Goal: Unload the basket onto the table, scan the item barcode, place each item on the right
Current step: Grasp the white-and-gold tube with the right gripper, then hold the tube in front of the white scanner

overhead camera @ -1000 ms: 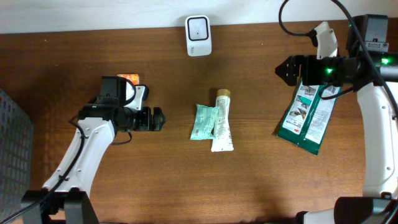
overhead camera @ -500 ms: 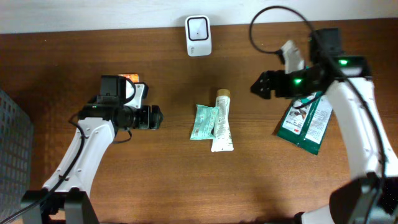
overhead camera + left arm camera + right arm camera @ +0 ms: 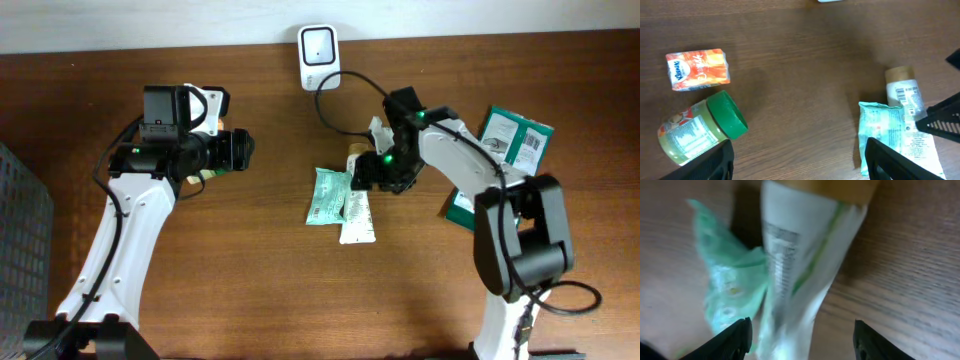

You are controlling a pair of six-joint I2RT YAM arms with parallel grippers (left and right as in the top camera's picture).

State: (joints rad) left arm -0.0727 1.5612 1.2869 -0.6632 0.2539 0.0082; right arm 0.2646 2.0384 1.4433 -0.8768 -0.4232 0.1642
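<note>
A white tube with a brown cap lies mid-table, and a pale green packet lies against its left side. My right gripper is low over the tube's capped end. In the right wrist view it is open, and the tube runs between its fingers, barcode side up. My left gripper hovers open to the left, well clear of the tube and packet, with nothing between its fingers. The white scanner stands at the table's back edge.
A dark green bag lies at the right, partly under my right arm. A jar with a green lid and an orange tissue pack lie below my left gripper. A dark mesh basket sits at the far left.
My right arm has swung left from over the dark green bag to the white tube, its jaws narrowing. My left arm has drawn back towards the table's far side.
</note>
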